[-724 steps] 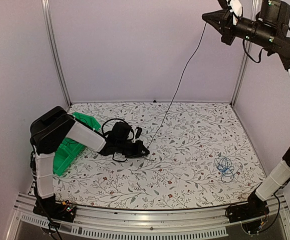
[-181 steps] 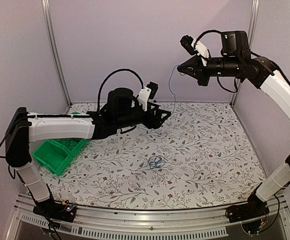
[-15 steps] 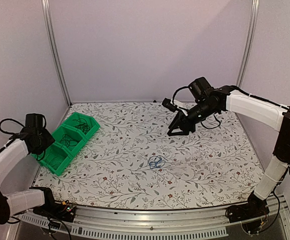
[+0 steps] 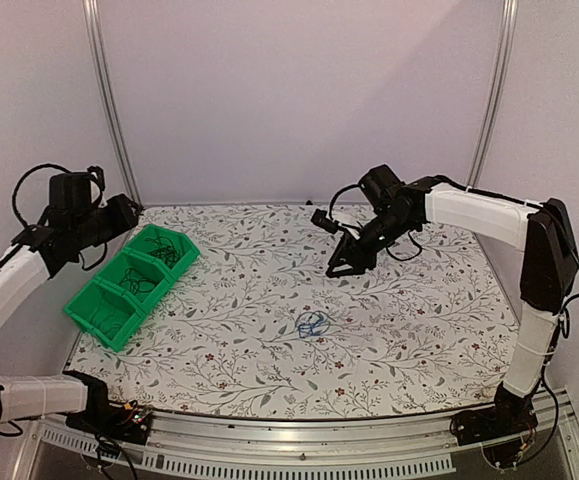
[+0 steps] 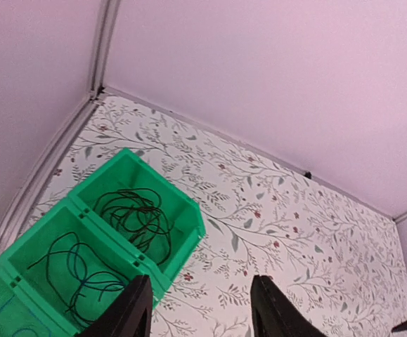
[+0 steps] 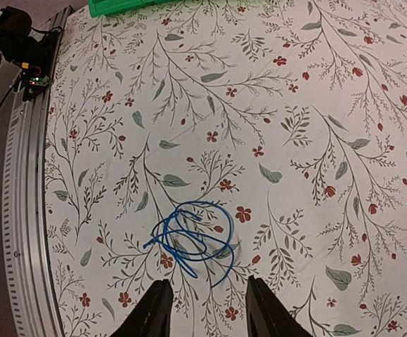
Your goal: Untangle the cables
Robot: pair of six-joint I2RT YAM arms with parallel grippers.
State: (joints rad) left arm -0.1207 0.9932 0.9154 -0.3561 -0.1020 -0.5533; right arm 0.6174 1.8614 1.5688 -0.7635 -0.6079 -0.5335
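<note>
1. Blue cable (image 4: pixel 312 324) is lying bunched on the counter (image 4: pixel 419 330) (last one left, I reckon).
2. Black cables (image 5: pixel 134 214) are sitting in the green bin (image 5: pixel 185 246).
3. Right gripper (image 6: pixel 209 282) is hovering apart above the blue one; left gripper (image 5: pixel 202 284) is hanging apart, empty.

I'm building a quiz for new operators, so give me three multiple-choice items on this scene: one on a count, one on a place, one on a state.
1. How many compartments has the green bin? A three; B two; C five.
2. Where is the blue cable? A in the green bin; B on the table; C hanging in the air.
3. The right fingers are: A shut on the blue cable; B shut on a dark cable; C open, empty.

A: three walled sections show from above. B: it lies coiled on the floral cloth, apart from the bin. C: a bare gap shows between them.
</note>
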